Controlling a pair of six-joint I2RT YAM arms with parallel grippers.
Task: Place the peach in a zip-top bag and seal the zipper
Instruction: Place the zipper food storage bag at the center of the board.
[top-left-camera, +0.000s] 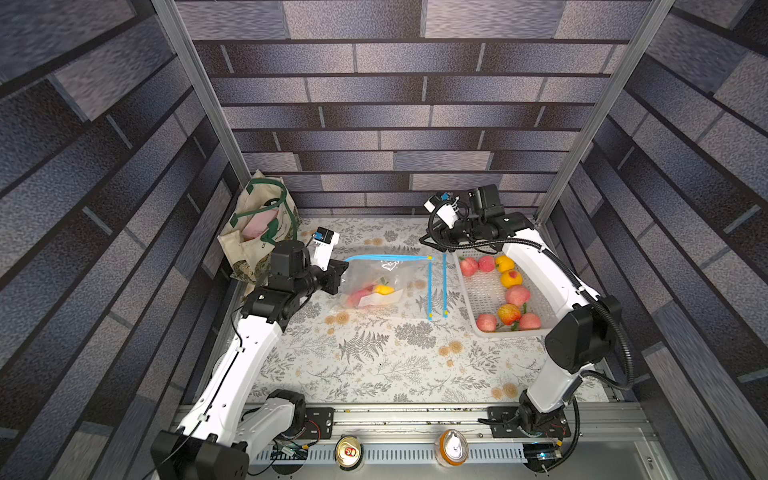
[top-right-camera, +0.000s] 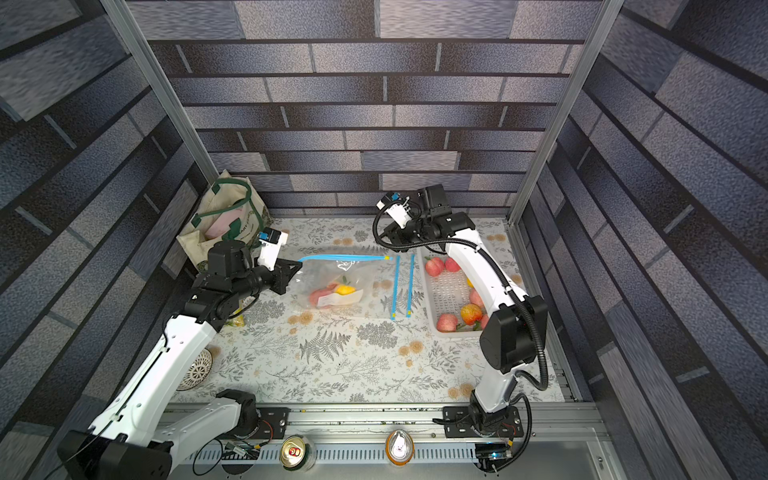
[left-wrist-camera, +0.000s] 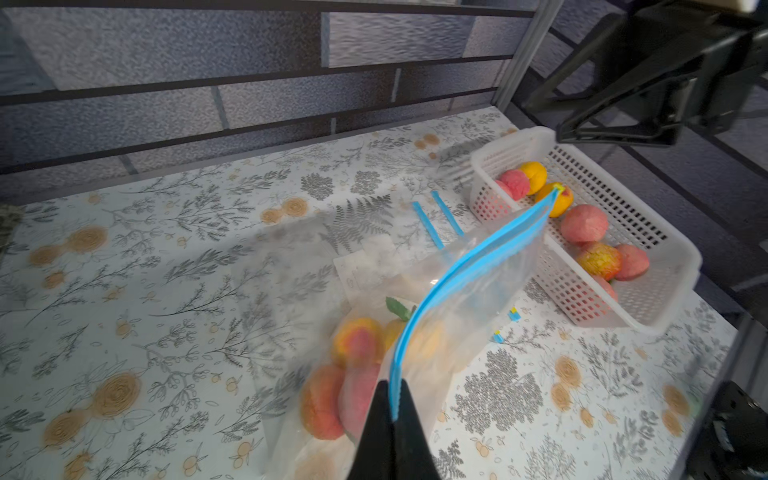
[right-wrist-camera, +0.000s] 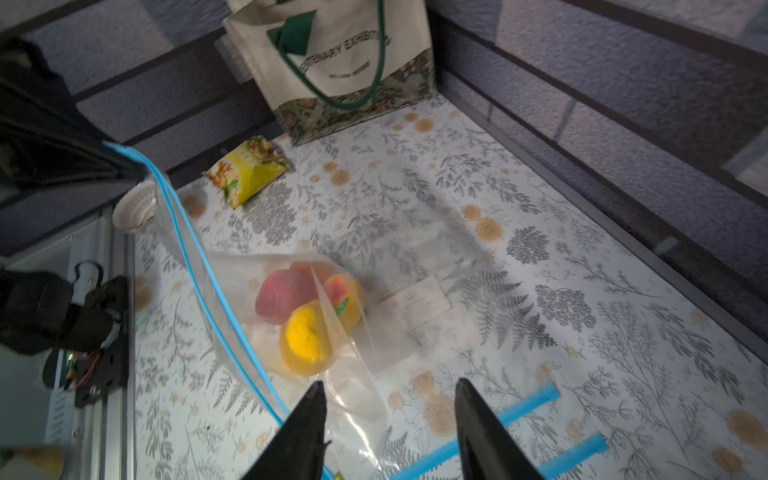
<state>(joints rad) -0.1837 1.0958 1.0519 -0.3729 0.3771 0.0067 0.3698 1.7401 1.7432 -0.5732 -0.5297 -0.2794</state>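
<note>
A clear zip-top bag (top-left-camera: 384, 286) is held up over the floral table with several peaches (right-wrist-camera: 286, 291) inside, pink and yellow. Its blue zipper (left-wrist-camera: 469, 266) is lifted off the table and stretches from my left gripper (left-wrist-camera: 392, 384) toward the basket side. That gripper is shut on the zipper's left end, as both top views show (top-right-camera: 300, 264). My right gripper (right-wrist-camera: 390, 384) hangs open just above the bag's other end with nothing between its fingers. In a top view the right gripper (top-left-camera: 428, 239) sits at the back, near the zipper's yellow end tab (top-left-camera: 430, 258).
A white basket (top-left-camera: 469, 299) at the right holds several more peaches (top-left-camera: 517, 295). A second bag with two blue strips (top-left-camera: 436, 286) lies flat between bag and basket. A tote bag (top-left-camera: 257, 220) stands back left, beside a yellow snack packet (right-wrist-camera: 249, 170). Two cans (top-left-camera: 348, 451) stand on the front rail.
</note>
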